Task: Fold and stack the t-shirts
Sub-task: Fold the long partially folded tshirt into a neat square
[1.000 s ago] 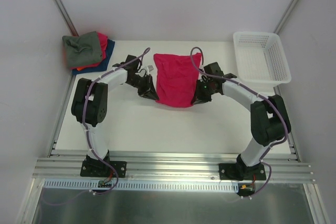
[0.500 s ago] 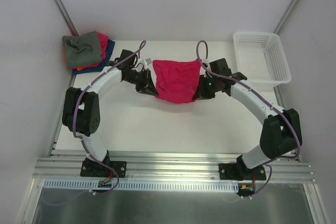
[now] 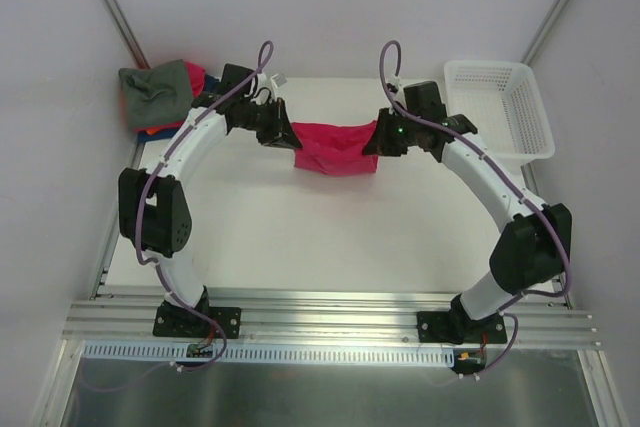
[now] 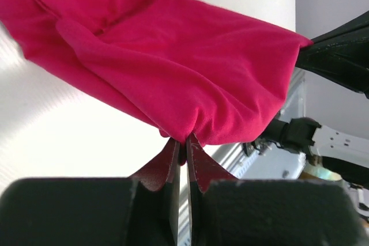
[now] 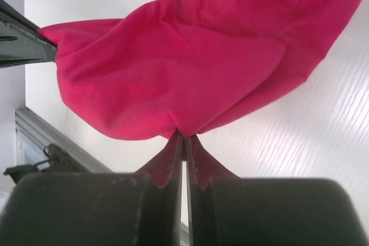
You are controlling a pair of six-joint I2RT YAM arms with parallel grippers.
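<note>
Above the far middle of the table (image 3: 330, 237), the crimson t-shirt (image 3: 335, 145) hangs stretched between the two arms. The left gripper (image 3: 291, 137) is pinched tight on one bunched end and the right gripper (image 3: 375, 143) on the other, each pair of fingers closed to a sliver with a nip of red cloth between them. Both wrist views show the cloth sagging away from the fingertips in loose folds toward the white surface; whether its lower edge rests there I cannot tell. At the far-left corner a pile is begun — a grey-green t-shirt (image 3: 157, 94) lies on top, rumpled rather than squared, with a dark blue t-shirt (image 3: 207, 105) and a strip of red showing beneath it. The white basket (image 3: 500, 112) stands at the far right, well apart from the held shirt. By the look of it the task is well on: the crimson shirt seems mid-fold, and what is left is to lay it down, finish the fold and carry it to the pile.
</note>
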